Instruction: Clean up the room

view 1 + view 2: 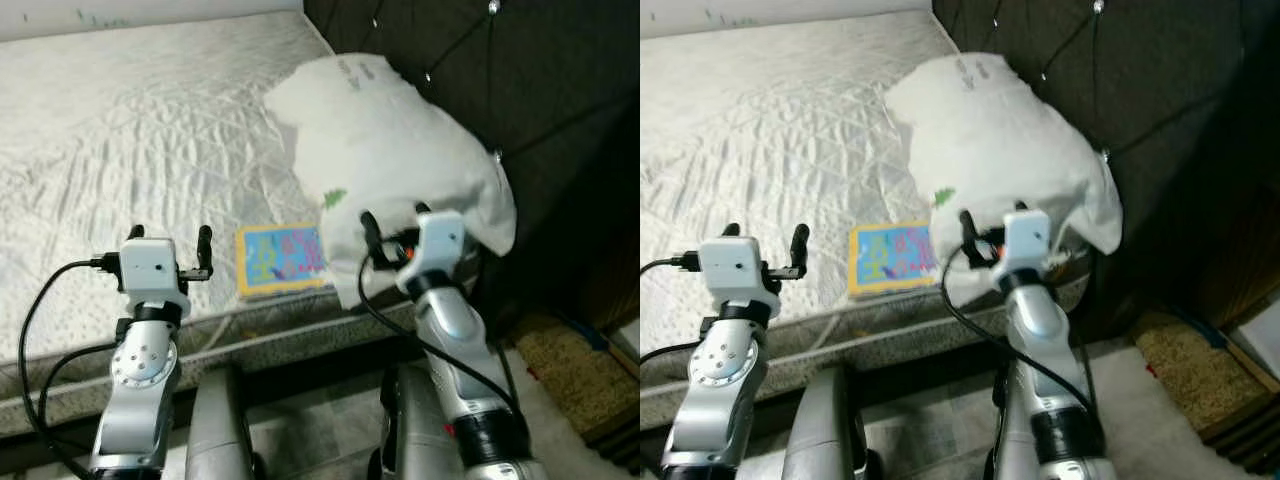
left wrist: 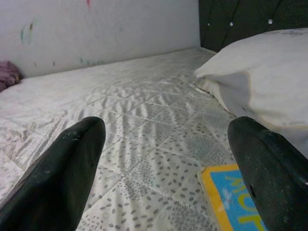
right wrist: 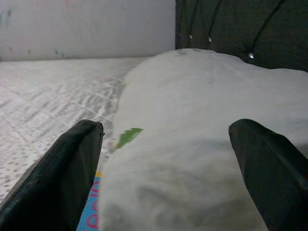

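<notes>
Pillow [image 1: 385,160] sitting upper right of the head view, propped crooked against the dark headboard [image 1: 520,80], lower corner drooping over the mattress [image 1: 130,130] edge and covering one end of a colourful book [image 1: 280,258] at frame centre. Looks like the step in hand, at a guess: get that pillow squared up, then deal with the book.

Right gripper [image 1: 393,230] parked right at the pillow's lower edge, centre-right of frame, fingers spread wide with nothing between them. In the right wrist view, white fabric bulging between both fingers [image 3: 62,168]. Can't tell whether actually touching or just short of it.

Left gripper [image 1: 168,245] lower left of frame, hovering above the mattress edge, also spread wide and empty, just beside the book's free end.

Tips for doing it well:
- Push in deeper before closing; a shallow pinch on soft cloth probably slips.
- Grab a fold near the corner, not the fat middle.
- Lift up and away from the book so as not to drag it off the edge.
- Keep the left one clear until the pillow is out of the way, then go for the book.
</notes>
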`<state>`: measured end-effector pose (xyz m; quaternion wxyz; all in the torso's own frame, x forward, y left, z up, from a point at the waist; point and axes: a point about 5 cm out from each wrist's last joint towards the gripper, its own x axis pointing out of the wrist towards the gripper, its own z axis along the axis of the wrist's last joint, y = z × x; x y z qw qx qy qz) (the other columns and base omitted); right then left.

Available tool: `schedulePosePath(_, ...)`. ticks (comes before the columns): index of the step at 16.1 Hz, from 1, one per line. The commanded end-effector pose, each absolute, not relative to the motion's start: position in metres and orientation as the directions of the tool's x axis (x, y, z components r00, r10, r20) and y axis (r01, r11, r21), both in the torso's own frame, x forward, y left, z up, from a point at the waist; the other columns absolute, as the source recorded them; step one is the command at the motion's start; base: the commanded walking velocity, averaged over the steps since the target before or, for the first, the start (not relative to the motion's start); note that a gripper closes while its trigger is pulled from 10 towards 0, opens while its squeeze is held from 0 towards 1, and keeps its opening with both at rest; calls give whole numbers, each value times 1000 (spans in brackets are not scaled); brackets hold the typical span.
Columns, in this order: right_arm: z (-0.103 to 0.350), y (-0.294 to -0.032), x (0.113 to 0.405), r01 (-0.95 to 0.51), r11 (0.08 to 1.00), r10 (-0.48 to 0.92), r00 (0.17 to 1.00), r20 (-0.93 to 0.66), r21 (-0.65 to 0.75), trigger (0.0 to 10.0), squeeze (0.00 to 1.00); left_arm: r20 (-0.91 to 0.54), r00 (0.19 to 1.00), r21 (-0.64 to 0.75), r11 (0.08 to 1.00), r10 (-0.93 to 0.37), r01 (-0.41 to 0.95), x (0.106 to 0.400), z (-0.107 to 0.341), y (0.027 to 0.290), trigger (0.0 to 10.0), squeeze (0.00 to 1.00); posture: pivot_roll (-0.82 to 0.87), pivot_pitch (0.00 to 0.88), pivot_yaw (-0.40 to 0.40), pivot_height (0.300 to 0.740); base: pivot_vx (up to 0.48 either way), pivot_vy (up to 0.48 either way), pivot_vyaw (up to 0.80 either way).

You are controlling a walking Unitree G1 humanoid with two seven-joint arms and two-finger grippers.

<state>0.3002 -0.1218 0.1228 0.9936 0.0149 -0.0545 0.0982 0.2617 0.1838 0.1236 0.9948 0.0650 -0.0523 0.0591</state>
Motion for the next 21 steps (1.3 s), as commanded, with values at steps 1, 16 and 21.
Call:
schedulePosePath(1, 129, -125, 299, -184, 983, 181, 975, 127, 10, 10000, 0, 124, 985, 128, 983, 118, -133, 264, 125, 184, 10000, 0, 37, 0, 17, 624, 0, 0, 0)
schedulePosePath(16, 127, -140, 294, -75, 996, 78, 993, 89, -39, 10000, 0, 75, 997, 112, 994, 8, -16, 274, 125, 162, 10000, 0, -2, 0, 2, 740, 0, 0, 0)
schedulePosePath(21, 128, -136, 299, -88, 996, 90, 992, 87, -29, 10000, 0, 73, 997, 86, 996, 1, -7, 278, 129, 161, 10000, 0, 16, 0, -13, 740, 0, 0, 0)
